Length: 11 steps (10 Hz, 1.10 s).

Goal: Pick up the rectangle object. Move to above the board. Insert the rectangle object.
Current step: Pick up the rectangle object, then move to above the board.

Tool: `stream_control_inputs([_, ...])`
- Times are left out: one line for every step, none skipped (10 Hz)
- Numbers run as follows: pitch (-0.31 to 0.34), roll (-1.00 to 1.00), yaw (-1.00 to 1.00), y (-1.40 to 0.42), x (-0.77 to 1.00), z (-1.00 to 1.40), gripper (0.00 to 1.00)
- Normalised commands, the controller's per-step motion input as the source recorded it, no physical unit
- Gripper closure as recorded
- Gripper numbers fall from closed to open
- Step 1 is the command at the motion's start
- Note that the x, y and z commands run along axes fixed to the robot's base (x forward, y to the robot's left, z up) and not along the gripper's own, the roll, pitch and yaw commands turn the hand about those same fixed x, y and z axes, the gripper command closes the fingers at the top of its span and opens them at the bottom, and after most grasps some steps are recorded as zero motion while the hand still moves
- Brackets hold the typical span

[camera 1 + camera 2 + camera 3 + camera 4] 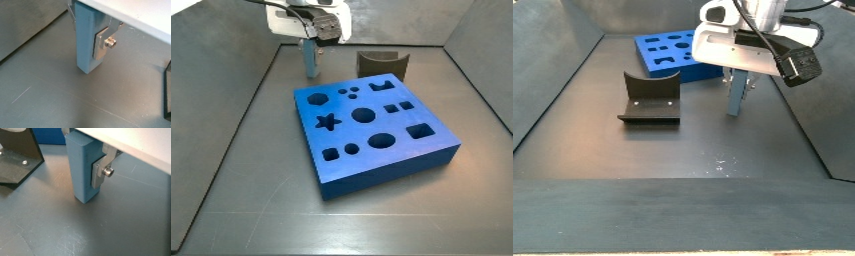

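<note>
Gripper (310, 42) hanging over the grey floor (251, 130) beyond the board's far corner, its fingers clamping the upper part of the rectangle object (309, 58), which is standing upright with its lower end close to the floor; contact with the floor cannot be judged. In both wrist views a silver finger plate (103, 44) with a screw is pressing flat against one face of the light-blue block (83, 170). The board (372, 130), a thick blue slab with circle, star and square cut-outs, is lying near the block but apart from it. The fixture (649, 98), a dark L-shaped bracket, is standing beside the board, just beside the gripper (743, 75) in a side view
</note>
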Motion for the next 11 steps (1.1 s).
stream_control_inputs([0.0, 0.0, 0.0, 0.0, 0.0, 0.0, 1.0])
stream_control_inputs([0.0, 0.0, 0.0, 0.0, 0.0, 0.0, 1.0])
stream_control_inputs([0.0, 0.0, 0.0, 0.0, 0.0, 0.0, 1.0])
stream_control_inputs([0.0, 0.0, 0.0, 0.0, 0.0, 0.0, 1.0])
stream_control_inputs([0.0, 0.0, 0.0, 0.0, 0.0, 0.0, 1.0])
stream_control_inputs([0.0, 0.0, 0.0, 0.0, 0.0, 0.0, 1.0])
stream_control_inputs([0.0, 0.0, 0.0, 0.0, 0.0, 0.0, 1.0])
stream_control_inputs([0.0, 0.0, 0.0, 0.0, 0.0, 0.0, 1.0])
stream_control_inputs([0.0, 0.0, 0.0, 0.0, 0.0, 0.0, 1.0])
stream_control_inputs([0.0, 0.0, 0.0, 0.0, 0.0, 0.0, 1.0])
stream_control_inputs([-0.143, -0.14, 0.47, 0.02, 0.01, 1.0, 1.0])
